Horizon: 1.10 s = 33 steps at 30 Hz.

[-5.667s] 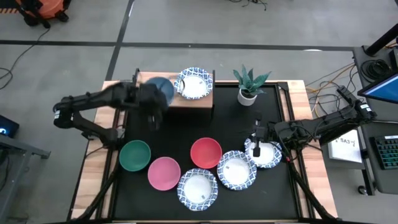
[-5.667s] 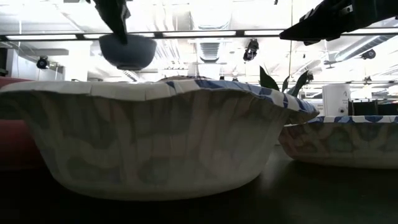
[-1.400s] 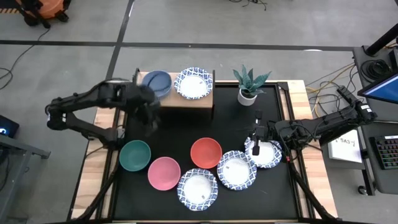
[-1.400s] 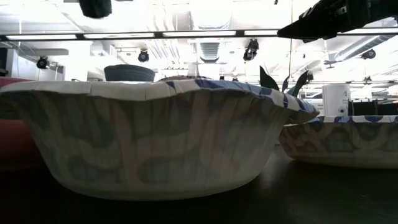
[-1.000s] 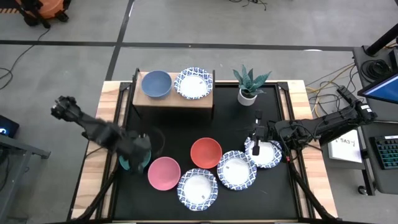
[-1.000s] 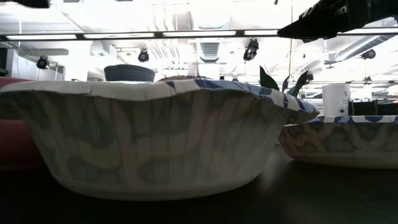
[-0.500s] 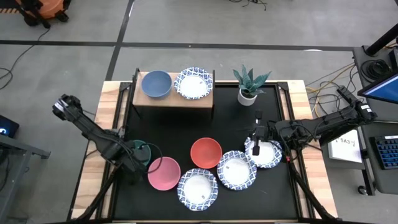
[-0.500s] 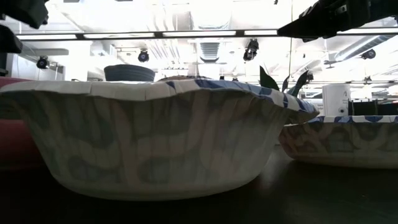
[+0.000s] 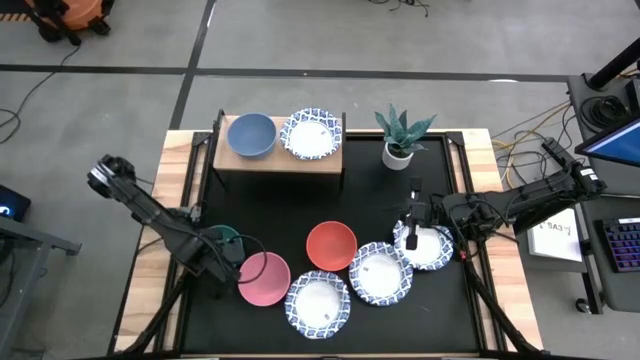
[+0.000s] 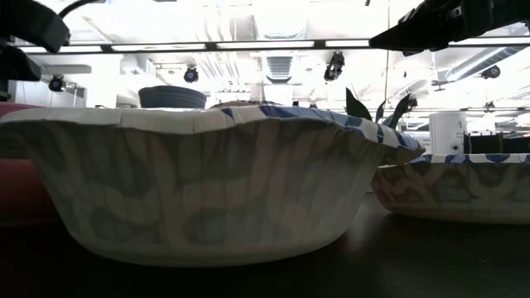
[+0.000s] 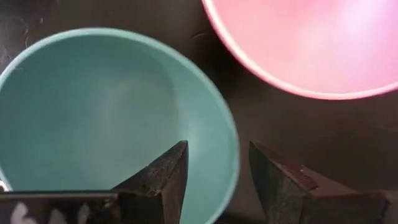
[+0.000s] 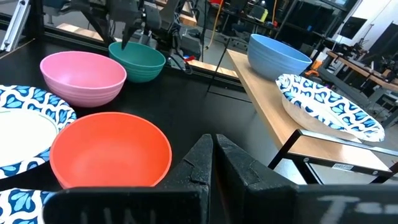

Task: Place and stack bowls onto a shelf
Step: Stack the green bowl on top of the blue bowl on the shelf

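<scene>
A green bowl (image 11: 106, 112) sits on the black table at the near left, mostly hidden under my left gripper (image 9: 230, 252) in the high view. That gripper (image 11: 217, 149) is open, one finger inside the bowl's rim (image 11: 232, 158) and one outside, with a gap on both sides. A blue bowl (image 9: 251, 134) and a blue-patterned white bowl (image 9: 311, 133) rest side by side on the shelf (image 9: 285, 164). My right gripper (image 9: 413, 222) is shut and hovers over another patterned bowl (image 9: 428, 250) at the right.
On the table stand a pink bowl (image 9: 263, 279), a red bowl (image 9: 331, 246) and two more patterned bowls (image 9: 318, 304) (image 9: 380, 274). A potted plant (image 9: 400, 137) stands right of the shelf. The pink bowl lies close beside the green one.
My left gripper has come down over the green bowl and shifted slightly toward the near edge, settling there after a fast swing. No bowl has moved.
</scene>
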Motion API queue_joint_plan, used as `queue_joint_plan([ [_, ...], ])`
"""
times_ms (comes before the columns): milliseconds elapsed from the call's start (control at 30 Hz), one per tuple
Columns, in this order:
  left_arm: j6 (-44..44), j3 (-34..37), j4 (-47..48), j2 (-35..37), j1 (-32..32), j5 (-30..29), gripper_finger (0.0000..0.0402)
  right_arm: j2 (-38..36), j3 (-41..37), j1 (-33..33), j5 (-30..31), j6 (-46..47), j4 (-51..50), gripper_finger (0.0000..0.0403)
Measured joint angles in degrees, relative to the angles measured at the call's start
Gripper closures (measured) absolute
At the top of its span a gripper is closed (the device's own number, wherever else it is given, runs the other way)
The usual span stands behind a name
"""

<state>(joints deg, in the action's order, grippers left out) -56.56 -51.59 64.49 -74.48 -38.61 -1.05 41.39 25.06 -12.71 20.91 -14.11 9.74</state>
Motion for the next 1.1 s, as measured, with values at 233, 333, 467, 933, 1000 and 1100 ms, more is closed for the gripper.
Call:
queue_joint_plan([
  [233,-0.78,4.74,-6.01,-0.88,-0.02,0.03,0.0269,0.0,0.0,0.0,0.0,-0.02,0.0,0.0394],
  [333,-1.15,6.37,-7.73,-0.85,-0.02,0.05,0.0279,0.0,0.0,0.0,0.02,0.02,0.0,0.0394],
  [467,-1.1,7.13,-7.96,-0.83,-0.02,0.08,0.031,0.0,0.0,0.0,0.02,0.05,0.0,0.0394],
  [933,-0.92,-1.6,1.62,-0.81,0.02,-1.05,0.0401,0.0,0.0,0.0,0.04,0.13,0.0,0.0394],
  [1000,-0.1,-5.91,5.76,-0.81,0.02,-2.89,0.0401,0.0,0.0,0.0,0.04,0.11,0.0,0.0394],
  [1100,0.9,-13.13,11.28,-0.82,0.28,-6.81,0.0401,0.0,0.0,0.0,0.04,0.08,0.0,0.0394],
])
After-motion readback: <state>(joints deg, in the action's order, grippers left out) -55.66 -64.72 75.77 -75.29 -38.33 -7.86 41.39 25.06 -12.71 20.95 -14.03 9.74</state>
